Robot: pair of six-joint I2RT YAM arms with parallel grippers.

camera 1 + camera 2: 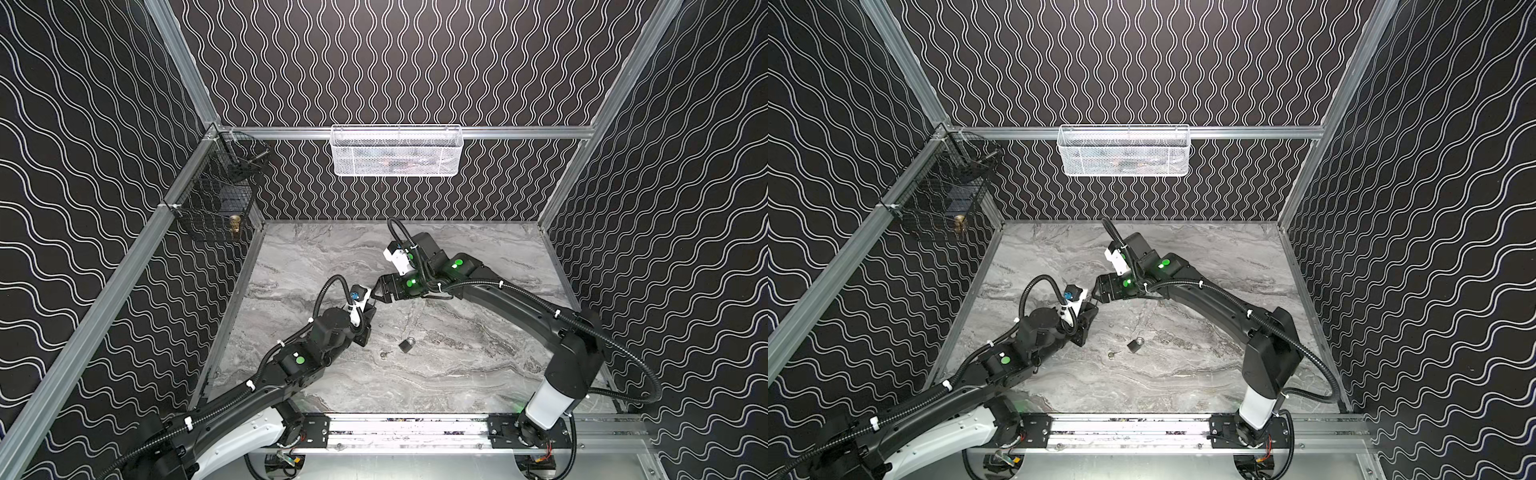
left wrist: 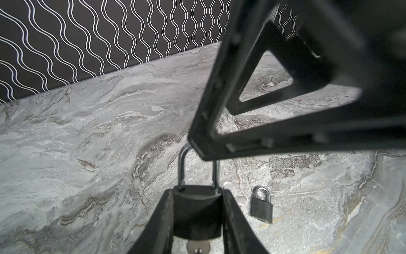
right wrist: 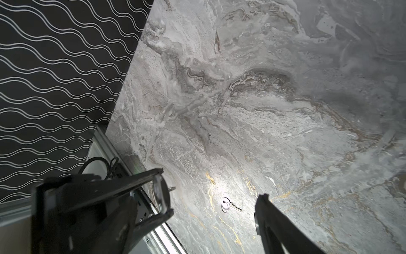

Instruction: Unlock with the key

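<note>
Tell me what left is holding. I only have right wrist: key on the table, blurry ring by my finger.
Observer: The left gripper is shut on a black padlock, clamped by its body. Your ring is its shackle.
Operator: Any other lock?
Observer: Yes, a second padlock lies flat on the table near the key, apart from it.
Operator: Right touching the shackle?
Observer: In the left wrist view one finger of the open right gripper overlaps the shackle's top; contact I cannot tell.
</note>
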